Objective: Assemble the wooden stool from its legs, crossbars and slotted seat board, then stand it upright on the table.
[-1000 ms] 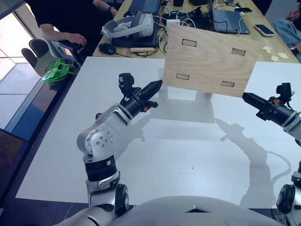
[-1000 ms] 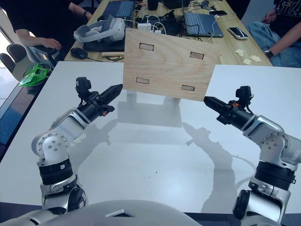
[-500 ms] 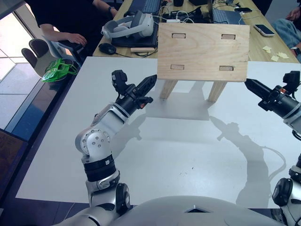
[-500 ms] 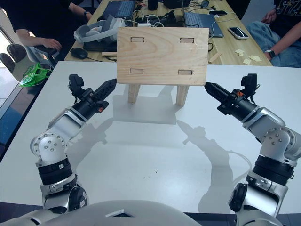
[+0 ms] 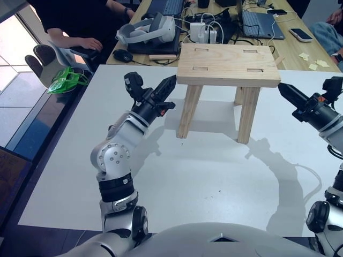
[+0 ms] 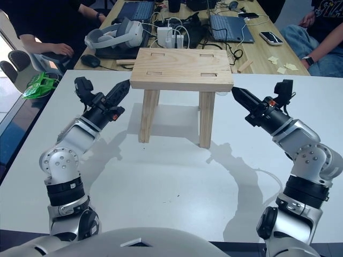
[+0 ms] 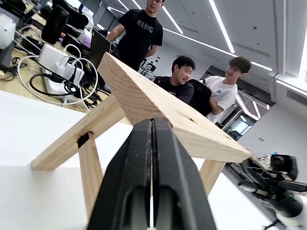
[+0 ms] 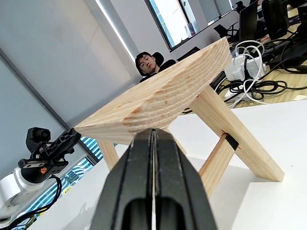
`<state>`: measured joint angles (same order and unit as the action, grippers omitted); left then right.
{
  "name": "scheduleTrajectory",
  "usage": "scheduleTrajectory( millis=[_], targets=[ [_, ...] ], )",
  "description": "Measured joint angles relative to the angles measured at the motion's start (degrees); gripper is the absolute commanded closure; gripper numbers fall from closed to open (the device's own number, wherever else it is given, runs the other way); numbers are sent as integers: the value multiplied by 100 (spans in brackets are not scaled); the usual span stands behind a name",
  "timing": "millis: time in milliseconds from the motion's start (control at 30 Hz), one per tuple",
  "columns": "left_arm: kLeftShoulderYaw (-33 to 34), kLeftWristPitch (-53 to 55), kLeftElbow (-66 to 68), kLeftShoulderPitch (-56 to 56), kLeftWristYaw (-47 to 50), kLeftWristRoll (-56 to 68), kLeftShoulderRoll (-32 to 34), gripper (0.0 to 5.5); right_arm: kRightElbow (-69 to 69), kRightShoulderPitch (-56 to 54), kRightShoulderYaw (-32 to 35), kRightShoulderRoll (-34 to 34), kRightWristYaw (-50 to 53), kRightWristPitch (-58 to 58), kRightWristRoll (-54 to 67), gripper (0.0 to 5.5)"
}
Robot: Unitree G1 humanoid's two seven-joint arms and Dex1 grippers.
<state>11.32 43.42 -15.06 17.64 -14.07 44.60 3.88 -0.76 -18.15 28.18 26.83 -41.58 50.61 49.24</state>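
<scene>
The stool stands upright on its legs on the counter. Left gripper and right gripper, both pinched closed and empty, flank its seat ends. A careless sideways pull-away could clip the seat and topple it.

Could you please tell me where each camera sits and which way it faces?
Eye views: on the head, looking forward and down at the pale wooden four-legged stool upright on the white table; left gripper and right gripper flank it.
Left wrist view: on that wrist, looking along shut black fingers up at the stool.
Right wrist view: likewise, from the opposite side.
Both wrist views share the stool.
</scene>
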Motion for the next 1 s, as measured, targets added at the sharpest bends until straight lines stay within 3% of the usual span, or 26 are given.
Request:
scheduleTrajectory(
  millis=[100, 300, 400, 500, 667, 1000],
  targets=[
    [-353, -287, 547, -62, 430, -587, -273, 547, 438, 82, -146, -352, 437, -668, -478, 550],
    [32, -1139, 1510, -65, 1776, -1766, -354, 547, 1641, 263, -128, -702, 2067, -2126, -1817, 550],
    [-375, -1394, 1671, -62, 1786, -2368, -301, 547, 1590, 298, -678, -882, 2437, -2443, -2430, 550],
    [-744, -1923, 1726, -115, 1710, -2887, -265, 547, 1469, 423, -1052, -964, 2460, -2788, -2821, 550],
    [-679, -2687, 1770, -170, 1717, -3060, -386, 547, 1195, 442, -1271, -849, 2356, -3380, -3118, 550],
    [-795, -3045, 1885, -59, 1742, -3479, -496, 547, 1193, 428, -1555, -846, 2340, -3997, -3502, 550]
  ],
)
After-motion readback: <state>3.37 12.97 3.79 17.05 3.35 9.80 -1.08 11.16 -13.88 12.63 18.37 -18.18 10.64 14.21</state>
